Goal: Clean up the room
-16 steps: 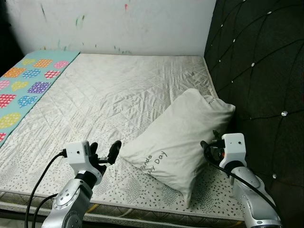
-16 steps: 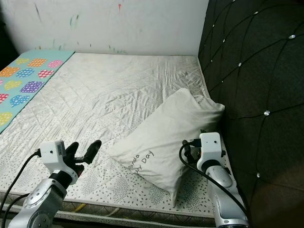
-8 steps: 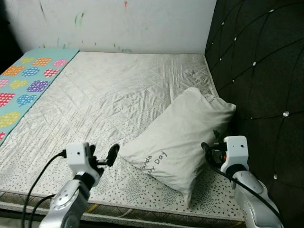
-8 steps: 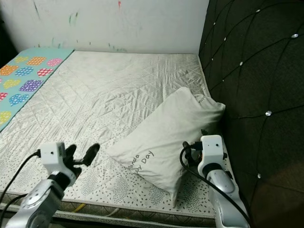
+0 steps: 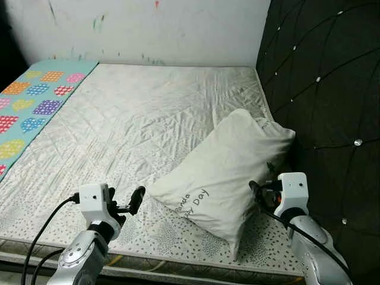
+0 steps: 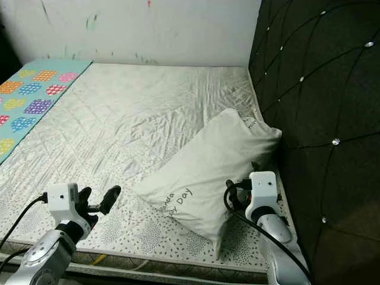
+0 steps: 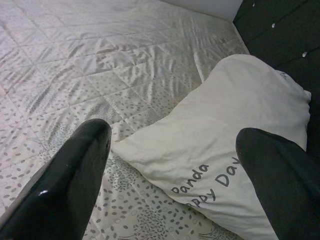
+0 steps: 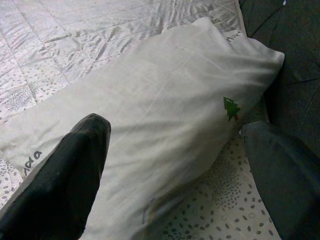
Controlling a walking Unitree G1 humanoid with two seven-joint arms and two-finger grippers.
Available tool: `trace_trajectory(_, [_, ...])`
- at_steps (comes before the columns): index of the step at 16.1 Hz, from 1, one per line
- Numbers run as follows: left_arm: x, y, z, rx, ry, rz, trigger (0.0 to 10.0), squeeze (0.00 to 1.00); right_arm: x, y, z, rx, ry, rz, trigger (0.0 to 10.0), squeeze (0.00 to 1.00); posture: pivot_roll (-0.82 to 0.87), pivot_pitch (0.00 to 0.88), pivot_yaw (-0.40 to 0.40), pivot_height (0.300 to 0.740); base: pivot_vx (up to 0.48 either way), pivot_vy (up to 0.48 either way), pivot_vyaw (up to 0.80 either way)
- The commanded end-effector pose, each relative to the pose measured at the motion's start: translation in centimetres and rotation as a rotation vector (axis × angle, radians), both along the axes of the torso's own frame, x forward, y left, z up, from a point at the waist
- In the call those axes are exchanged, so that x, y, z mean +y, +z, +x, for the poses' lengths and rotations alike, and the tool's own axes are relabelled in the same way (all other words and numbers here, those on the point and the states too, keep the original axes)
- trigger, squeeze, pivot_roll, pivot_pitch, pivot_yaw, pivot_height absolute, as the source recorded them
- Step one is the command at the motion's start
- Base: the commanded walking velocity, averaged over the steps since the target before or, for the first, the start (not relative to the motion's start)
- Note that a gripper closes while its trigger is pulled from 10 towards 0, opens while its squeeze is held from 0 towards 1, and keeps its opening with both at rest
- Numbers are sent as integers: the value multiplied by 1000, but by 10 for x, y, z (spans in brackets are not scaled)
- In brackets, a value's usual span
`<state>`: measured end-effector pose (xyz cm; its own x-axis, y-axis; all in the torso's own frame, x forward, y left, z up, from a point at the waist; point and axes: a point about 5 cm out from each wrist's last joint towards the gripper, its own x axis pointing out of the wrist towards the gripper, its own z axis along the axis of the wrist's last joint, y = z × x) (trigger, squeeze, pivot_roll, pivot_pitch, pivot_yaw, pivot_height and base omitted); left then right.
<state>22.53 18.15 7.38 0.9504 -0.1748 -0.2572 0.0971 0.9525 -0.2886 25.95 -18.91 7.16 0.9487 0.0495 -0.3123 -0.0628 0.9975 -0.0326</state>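
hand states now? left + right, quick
Left hand: open, holding nothing, aimed at the corner of the white printed pillow.
Right hand: open, holding nothing, fingers on either side of the pillow's other end.

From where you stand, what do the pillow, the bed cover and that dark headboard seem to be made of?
Pillow: soft matte cloth, likely cotton; it creases and carries printed lettering.
Bed cover: quilted fabric with a slight sheen, stitched in diamonds.
Headboard: dark tufted upholstery, perhaps velvet, pinned with shiny studs.

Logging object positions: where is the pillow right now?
The pillow lies on the mattress at the robot's right, its far end against the dark headboard.
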Motion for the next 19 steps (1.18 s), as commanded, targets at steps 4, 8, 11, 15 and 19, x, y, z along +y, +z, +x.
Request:
trace_trajectory(4, [0,-1,0,13,-8,11,10000,0,0,7,2,-23,-7,19,10000,0,-193,32,31,740,0,0,0])
trace_trajectory(8, [0,-1,0,15,-7,9,10000,0,1,10,3,-43,-11,35,10000,0,-192,34,30,740,0,0,0])
trace_trajectory(11, [0,0,1,9,-3,7,10000,0,1,10,4,-43,-11,36,10000,0,-192,35,30,740,0,0,0])
trace_trajectory(15, [0,0,2,1,-3,9,10000,0,1,11,5,-52,-6,34,10000,0,-189,33,29,740,0,0,0])
trace_trajectory(19, [-1,1,2,-1,-6,12,10000,0,2,11,6,-53,-4,30,10000,0,-189,30,28,740,0,0,0])
